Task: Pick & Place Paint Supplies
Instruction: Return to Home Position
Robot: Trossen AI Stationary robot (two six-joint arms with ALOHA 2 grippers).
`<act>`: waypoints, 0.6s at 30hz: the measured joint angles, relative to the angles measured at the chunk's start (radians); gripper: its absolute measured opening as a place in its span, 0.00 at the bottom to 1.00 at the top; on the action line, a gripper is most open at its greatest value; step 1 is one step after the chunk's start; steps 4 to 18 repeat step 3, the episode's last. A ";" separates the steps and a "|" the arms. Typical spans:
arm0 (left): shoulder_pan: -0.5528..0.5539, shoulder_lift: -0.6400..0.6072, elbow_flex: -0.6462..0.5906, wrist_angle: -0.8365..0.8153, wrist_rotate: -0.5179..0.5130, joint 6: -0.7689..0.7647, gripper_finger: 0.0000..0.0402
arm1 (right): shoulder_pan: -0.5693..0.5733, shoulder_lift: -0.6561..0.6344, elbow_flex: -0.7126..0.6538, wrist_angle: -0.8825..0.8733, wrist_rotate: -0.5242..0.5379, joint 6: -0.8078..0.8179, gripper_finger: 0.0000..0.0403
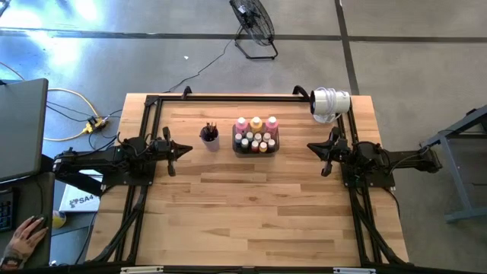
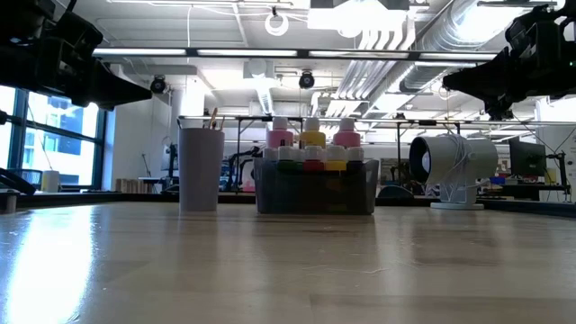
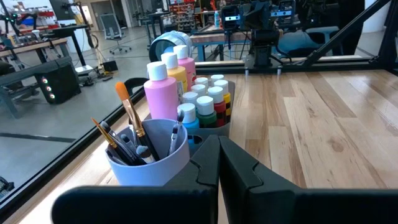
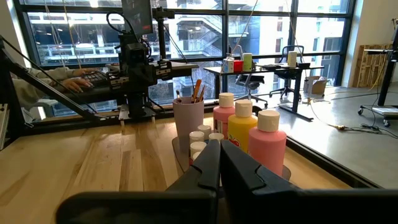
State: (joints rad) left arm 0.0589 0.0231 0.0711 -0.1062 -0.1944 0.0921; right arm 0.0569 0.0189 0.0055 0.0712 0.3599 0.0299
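We are judging the sorting done and the arms parking at home.

The paint bottles (image 1: 256, 133) are standing in the dark grey tray (image 1: 256, 152), and the paintbrushes (image 3: 127, 130) are standing in the purple cup (image 3: 152, 165) just beside that tray, on the left arm's side; the left end effector (image 1: 187, 149) is hovering well out from the tray beyond the cup, and the right end effector (image 1: 312, 146) is hovering well out on the tray's opposite side, each with its fingers pressed together on nothing; we are reckoning that the next move calls only for settling the arms to rest, with no grasp; the left wrist view is showing the brushes bristle-up inside the cup, where the high view is giving only dark specks; the high and low views are showing both arms apart from the tray.
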 joint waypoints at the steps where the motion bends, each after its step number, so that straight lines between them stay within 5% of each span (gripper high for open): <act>1: 0.000 0.000 0.000 0.000 0.000 0.000 0.00 | 0.000 0.000 0.000 0.000 0.000 0.000 0.01; 18: 0.000 0.000 0.000 0.000 0.000 0.000 0.00 | 0.000 0.000 0.000 0.000 0.000 0.000 0.01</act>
